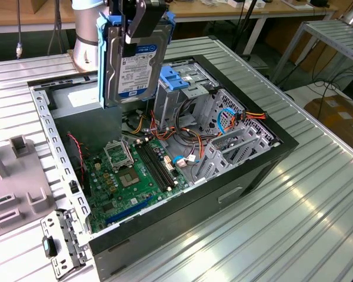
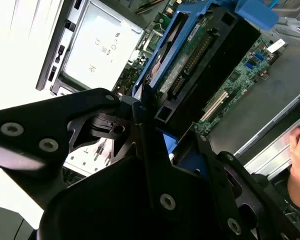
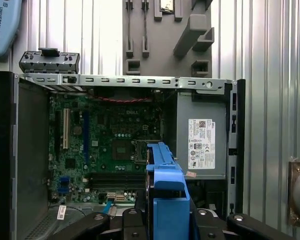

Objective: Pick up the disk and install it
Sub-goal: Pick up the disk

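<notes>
Ribbed metal table, open computer case; tool pinching disk upright above it.

Disk edge-on, blue carrier rail showing, held in gripper. Beyond it: open PC case w/ green mobo, grey PSU box beside.

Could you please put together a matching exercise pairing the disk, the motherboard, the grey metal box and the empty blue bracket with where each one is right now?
Things:
1. disk
2. motherboard
3. grey metal box
4. empty blue bracket

Places:
A. at the top of the metal drive cage
B. clamped in the gripper, above the open case
C. flat on the case floor
D. in a case corner, white sticker facing up

Pairs: 1-B, 2-C, 3-D, 4-A
</notes>
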{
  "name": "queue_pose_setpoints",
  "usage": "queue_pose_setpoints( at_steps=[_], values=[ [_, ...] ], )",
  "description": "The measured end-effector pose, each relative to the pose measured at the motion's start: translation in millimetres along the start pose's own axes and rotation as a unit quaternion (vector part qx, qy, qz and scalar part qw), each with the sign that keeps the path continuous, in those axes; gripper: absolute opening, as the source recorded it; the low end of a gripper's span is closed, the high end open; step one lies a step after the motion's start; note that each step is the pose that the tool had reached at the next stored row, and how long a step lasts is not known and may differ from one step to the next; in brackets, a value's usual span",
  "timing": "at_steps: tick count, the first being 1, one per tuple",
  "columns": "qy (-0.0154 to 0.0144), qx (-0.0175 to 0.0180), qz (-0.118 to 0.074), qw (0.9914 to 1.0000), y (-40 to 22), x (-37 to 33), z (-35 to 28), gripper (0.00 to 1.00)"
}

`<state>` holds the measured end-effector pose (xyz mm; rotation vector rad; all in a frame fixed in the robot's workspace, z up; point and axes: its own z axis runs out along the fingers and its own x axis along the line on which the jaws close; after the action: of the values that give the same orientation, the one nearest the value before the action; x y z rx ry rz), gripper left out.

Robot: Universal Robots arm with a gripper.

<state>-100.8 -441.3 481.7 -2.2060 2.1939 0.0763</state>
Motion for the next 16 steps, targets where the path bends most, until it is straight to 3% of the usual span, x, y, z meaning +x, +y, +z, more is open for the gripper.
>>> queue_pose_setpoints(
  at_steps=[16],
  values=[
    [0.0000, -0.0001, 0.000, 1.00000, -5.5, 19.1, -0.2, 0.37]
  ],
)
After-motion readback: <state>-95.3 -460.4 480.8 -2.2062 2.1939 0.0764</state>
